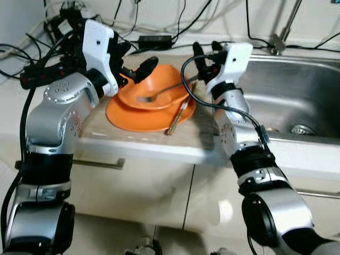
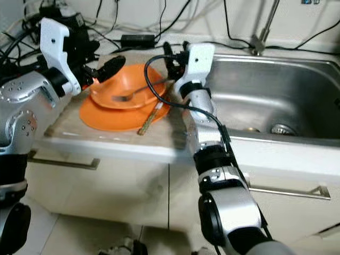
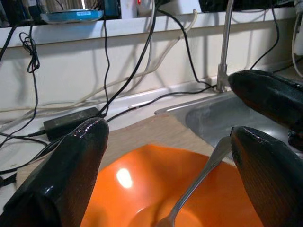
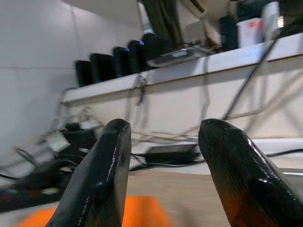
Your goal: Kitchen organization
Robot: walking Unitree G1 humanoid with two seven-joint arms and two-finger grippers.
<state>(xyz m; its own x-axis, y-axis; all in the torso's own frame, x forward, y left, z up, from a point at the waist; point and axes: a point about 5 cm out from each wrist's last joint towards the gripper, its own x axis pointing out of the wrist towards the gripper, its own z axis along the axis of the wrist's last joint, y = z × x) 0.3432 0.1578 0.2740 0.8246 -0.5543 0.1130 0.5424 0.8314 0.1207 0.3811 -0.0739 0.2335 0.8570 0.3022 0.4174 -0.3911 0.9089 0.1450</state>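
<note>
Now we hover the left tool, fingers apart, over the orange bowl; right tool, also apart, moves; next, lower and grip the rim.

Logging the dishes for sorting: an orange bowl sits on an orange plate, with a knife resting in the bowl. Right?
Not quite. The orange bowl does sit on the orange plate, but the utensil resting in it is a fork, not a knife. The left eye view shows its tines.
</note>
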